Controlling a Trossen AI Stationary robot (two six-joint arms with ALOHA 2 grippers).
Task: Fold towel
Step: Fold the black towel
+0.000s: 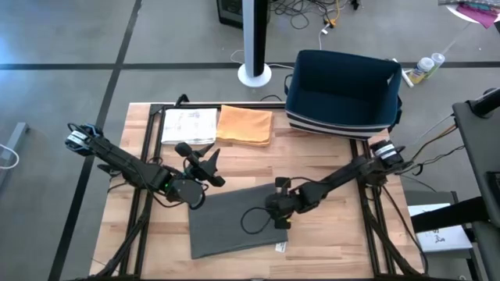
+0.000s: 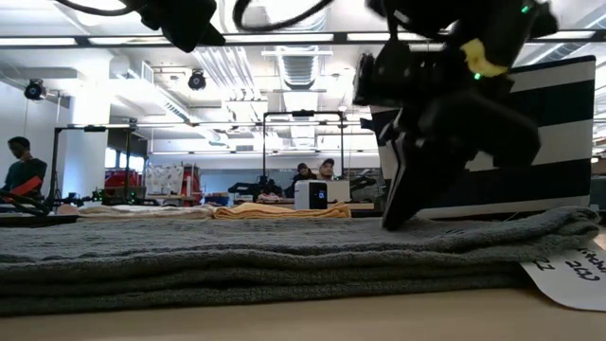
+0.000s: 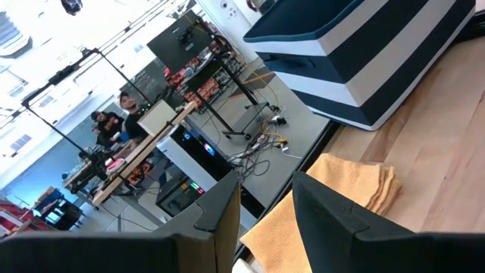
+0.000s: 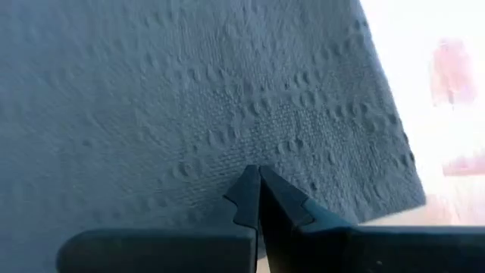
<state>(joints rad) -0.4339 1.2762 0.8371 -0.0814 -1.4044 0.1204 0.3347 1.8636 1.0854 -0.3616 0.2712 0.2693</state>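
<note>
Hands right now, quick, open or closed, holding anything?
Left hand: open, empty, raised beside the grey towel.
Right hand: closed, tips pressed on the towel.

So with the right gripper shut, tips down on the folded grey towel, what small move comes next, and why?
Probably keep the right gripper down and swing the grey towel round on the table. The towel already lies folded in layers, and the closed fingers appear to hold no cloth. The left gripper is raised clear beyond its far edge.

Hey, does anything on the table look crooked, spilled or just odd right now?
Nothing spilled or damaged. The grey towel lies folded but slightly askew to the table edge, its white tag poking out. The shut right gripper presses on it.
</note>
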